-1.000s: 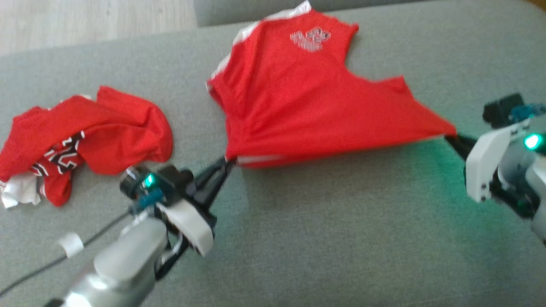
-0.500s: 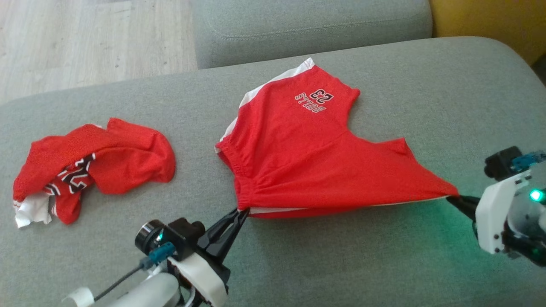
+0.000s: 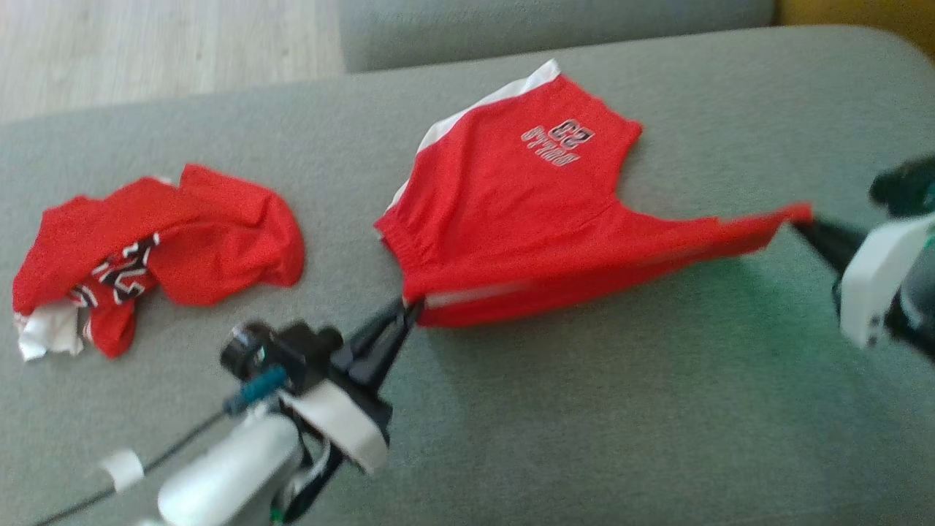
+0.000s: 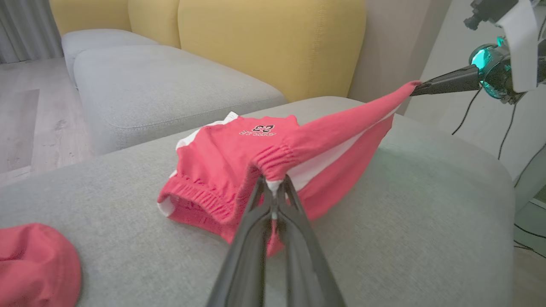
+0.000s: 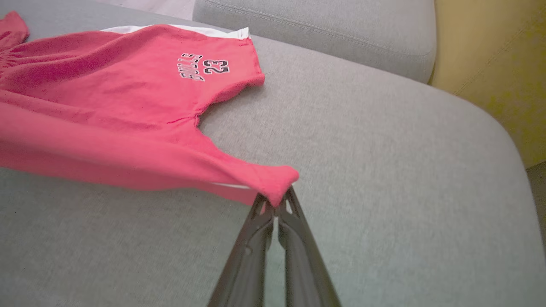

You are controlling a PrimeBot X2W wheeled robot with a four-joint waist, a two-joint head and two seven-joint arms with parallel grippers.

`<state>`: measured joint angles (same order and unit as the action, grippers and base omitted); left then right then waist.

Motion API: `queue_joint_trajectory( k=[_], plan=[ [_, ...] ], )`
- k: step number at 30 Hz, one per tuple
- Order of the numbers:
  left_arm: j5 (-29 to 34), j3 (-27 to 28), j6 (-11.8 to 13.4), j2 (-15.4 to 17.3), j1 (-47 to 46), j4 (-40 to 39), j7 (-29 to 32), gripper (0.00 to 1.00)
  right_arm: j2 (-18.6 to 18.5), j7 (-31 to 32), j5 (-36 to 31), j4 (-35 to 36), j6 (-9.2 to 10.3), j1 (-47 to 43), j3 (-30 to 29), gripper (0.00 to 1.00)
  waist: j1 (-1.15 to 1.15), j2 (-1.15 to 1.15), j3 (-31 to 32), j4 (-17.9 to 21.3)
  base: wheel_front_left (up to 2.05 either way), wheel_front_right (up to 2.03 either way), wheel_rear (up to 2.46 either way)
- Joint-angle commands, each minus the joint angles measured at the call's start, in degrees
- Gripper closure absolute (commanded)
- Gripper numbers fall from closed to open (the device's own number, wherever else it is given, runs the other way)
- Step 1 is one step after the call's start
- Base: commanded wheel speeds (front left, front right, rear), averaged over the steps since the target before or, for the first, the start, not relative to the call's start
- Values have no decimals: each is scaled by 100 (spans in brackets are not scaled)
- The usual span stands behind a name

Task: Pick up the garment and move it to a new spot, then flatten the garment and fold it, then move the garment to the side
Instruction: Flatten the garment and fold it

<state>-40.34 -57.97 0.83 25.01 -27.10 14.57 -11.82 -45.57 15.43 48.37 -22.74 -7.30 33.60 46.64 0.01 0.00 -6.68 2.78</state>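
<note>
Change: against half a second ago, my right gripper has taken its corner higher and farther out from the print. The right side of the shorts has thinned from a broad flap to a narrow taut strip. The head camera has shifted as well.
Left gripper: fingers pressed together, pinching the waistband's near corner.
Right gripper: fingers pressed together on the near leg's hem corner, raised off the cushion.
Where: the shorts are mid-cushion; the far leg lies flat and the near edge hangs between my grippers.
Long axis: along the stretched outer side of the near leg, left to right, rising toward the right.
Pointing: the printed leg points away from me.
Aside: a crumpled red garment lies well to the left.
</note>
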Motion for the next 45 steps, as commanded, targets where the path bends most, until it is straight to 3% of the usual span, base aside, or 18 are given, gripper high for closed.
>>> queue_joint_trajectory(
  k=[1, 12, 22, 37, 38, 39, 40, 45],
  plan=[
    [-1, 306, 19, 177, -410, -99, -9, 100, -156, -93, -128, 121, -19, 235, -139, 100, -1, 0, -213, -170, 0, 0, 0],
    [-81, 499, -244, -110, -1333, 316, 116, 100, -146, 167, -770, 4, -19, 1588, 18, 100, -1, 0, -1048, -851, 0, 0, 0],
    [50, 417, -625, -567, -2524, 1222, 222, 100, -267, 348, -942, -479, -19, 2970, 790, 100, -1, 0, -1904, -1434, 0, 0, 0],
    [-45, 124, -819, -1151, -3475, 2325, -37, 100, -55, -267, -871, -1396, -19, 4165, 1804, 100, -1, 0, -2451, -1633, 0, 0, 0],
    [-57, 99, -821, -1178, -3513, 2375, -51, 87, -19, -365, -907, -1483, -19, 4237, 1835, 100, -1, 0, -2470, -1635, 0, 0, 0],
    [-66, 78, -823, -1203, -3549, 2423, -68, 5, 24, -464, -925, -1579, -19, 4290, 1856, 0, -1, 0, -2483, -1636, 0, 0, 0],
    [-79, 63, -825, -1226, -3580, 2468, -87, 0, 76, -543, -925, -1680, -19, 4327, 1877, 0, -1, 0, -2491, -1634, 0, 0, 0],
    [-119, 67, -828, -1271, -3656, 2619, -184, 0, 289, -979, -924, -2100, -19, 4406, 1885, 0, -1, 0, -2438, -1586, 0, 0, 0]
  ],
)
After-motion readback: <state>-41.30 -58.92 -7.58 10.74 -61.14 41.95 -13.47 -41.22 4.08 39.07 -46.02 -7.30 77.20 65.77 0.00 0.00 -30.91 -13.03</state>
